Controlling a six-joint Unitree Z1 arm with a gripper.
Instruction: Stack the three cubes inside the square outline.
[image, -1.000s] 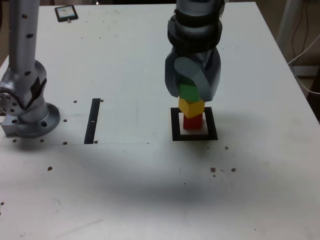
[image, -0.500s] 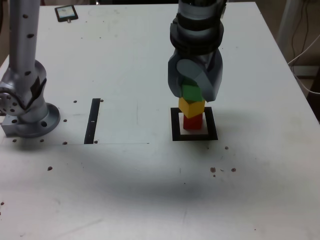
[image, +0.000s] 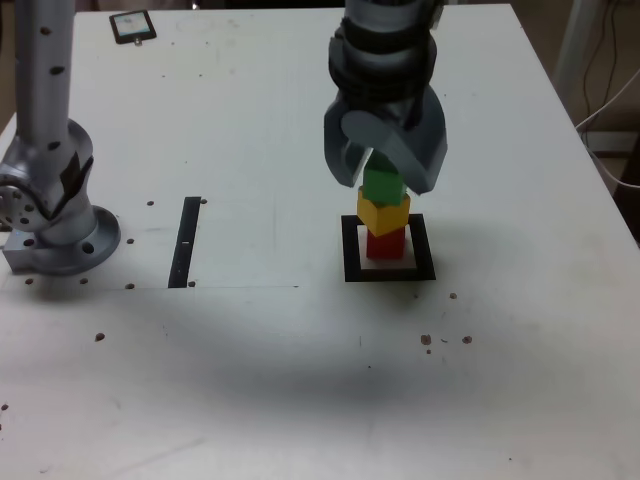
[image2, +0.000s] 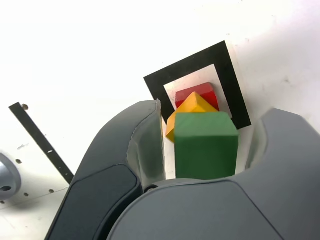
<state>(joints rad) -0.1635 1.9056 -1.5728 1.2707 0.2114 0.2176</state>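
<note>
Inside the square outline stands a stack: red cube at the bottom, yellow cube turned slightly on it, green cube on top. My gripper hangs straight over the stack, open, its jaws spread to either side of the green cube. The wrist view shows a gap between the green cube and each of the fingers. Below it there I see the yellow cube, the red cube and the square outline.
A straight black tape strip lies to the exterior view's left of the stack. The arm's base stands at the far left. A small dark device rests at the back left corner. Cables hang beyond the table's right edge.
The jaws, which were closed around the green cube, have spread apart and left it resting on the yellow cube. The stack has not shifted.
</note>
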